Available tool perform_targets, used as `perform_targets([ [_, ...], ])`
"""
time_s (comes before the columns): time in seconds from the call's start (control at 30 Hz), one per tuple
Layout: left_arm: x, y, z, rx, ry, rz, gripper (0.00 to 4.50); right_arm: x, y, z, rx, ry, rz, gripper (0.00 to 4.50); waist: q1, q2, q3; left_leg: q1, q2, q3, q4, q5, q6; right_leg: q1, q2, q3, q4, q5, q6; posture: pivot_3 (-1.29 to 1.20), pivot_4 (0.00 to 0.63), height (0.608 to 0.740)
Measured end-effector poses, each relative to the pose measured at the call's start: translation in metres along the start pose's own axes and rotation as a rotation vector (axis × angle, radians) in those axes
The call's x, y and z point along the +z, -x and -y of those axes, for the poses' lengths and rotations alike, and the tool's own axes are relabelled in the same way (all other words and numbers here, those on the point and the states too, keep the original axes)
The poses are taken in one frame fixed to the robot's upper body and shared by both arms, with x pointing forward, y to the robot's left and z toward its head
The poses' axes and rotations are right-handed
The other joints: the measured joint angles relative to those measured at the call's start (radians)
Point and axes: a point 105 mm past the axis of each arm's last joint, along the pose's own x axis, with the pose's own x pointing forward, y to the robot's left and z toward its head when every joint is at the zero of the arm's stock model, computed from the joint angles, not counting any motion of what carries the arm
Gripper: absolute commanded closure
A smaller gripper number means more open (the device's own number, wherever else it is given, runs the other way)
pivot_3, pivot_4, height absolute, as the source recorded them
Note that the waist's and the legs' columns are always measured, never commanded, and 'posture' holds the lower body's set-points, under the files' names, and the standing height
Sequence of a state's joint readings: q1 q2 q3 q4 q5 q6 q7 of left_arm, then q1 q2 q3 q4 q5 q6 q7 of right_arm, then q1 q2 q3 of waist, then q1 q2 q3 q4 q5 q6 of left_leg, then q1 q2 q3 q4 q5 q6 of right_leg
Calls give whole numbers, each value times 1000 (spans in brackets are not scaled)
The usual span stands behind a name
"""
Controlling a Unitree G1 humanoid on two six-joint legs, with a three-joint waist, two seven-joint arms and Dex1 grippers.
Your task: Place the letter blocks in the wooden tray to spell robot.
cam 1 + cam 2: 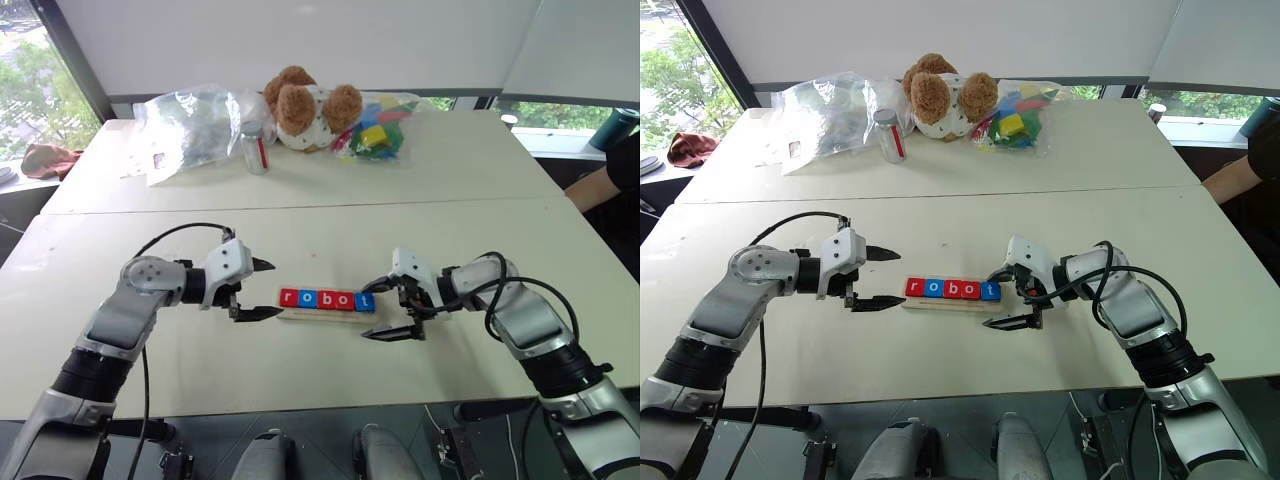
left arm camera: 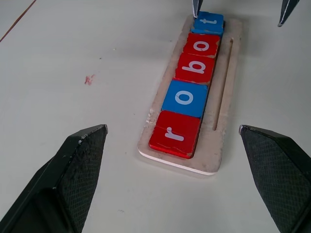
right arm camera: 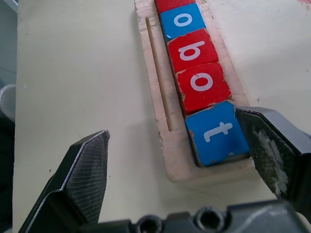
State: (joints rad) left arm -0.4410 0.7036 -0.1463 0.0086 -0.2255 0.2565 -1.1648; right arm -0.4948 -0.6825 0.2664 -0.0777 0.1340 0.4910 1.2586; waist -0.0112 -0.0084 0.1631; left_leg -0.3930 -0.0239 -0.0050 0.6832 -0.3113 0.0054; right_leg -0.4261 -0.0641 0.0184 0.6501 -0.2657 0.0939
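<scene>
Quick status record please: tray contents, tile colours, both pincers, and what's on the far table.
tray: wooden tray lying on the near table
tiles: five letter blocks in one row, reading r o b o t
colours: red, blue, red, red, blue
left pincer: open, holding nothing, at the r end
right pincer: open, holding nothing, straddling the t end
far table: teddy bear, jar, plastic bags

Counting five letter blocks (image 2: 186,97) in one wooden tray (image 2: 219,141): three red, two blue. Also counting two grippers, left (image 1: 257,289) and right (image 1: 390,307), one teddy bear (image 1: 306,107), one bottle (image 1: 254,147).
</scene>
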Motion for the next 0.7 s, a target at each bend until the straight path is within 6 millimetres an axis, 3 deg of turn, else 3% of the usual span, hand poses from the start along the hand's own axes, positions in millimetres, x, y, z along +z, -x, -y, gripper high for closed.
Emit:
perform_targets([
  [0.4,1,-1,-5,8,-2,2,0,-10,4,15,-102,-32,-11,42,0,0,0,0,0,0,0,0,0,0,0,0,0,0,0,0,150,740],
  [0.7,1,-1,-5,7,-2,1,0,-11,3,7,-77,-48,-8,42,0,0,0,0,0,0,0,0,0,0,0,0,0,0,0,0,150,740],
])
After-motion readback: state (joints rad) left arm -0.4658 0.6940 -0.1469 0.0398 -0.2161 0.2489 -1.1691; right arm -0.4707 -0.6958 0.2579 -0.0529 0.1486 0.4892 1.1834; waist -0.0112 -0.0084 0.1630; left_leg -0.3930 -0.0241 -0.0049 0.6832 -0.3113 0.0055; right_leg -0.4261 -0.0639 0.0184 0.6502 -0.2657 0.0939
